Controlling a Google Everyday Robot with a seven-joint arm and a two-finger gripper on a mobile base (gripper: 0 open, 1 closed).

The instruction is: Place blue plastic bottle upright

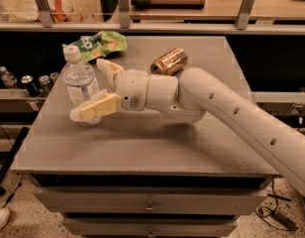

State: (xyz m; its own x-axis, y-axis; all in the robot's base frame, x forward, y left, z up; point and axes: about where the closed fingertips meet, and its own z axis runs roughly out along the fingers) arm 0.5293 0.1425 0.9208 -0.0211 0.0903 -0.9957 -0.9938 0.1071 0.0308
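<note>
Claw [89,89] around upright blue plastic bottle [77,76]; soda can [169,61], green bag [101,43] behind.

I am seeing the blue plastic bottle [79,81] standing upright on the grey table [142,143]. My gripper [88,89] is straddling it, fingers spread wide on either side. A gold can [169,61] is lying behind the arm.

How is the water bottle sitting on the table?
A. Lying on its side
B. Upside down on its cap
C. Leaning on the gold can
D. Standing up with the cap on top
D: the water bottle stands on its base near the left side of the table with its white cap on top. The gripper is around the bottle with its fingers spread, one in front and one behind.
</note>
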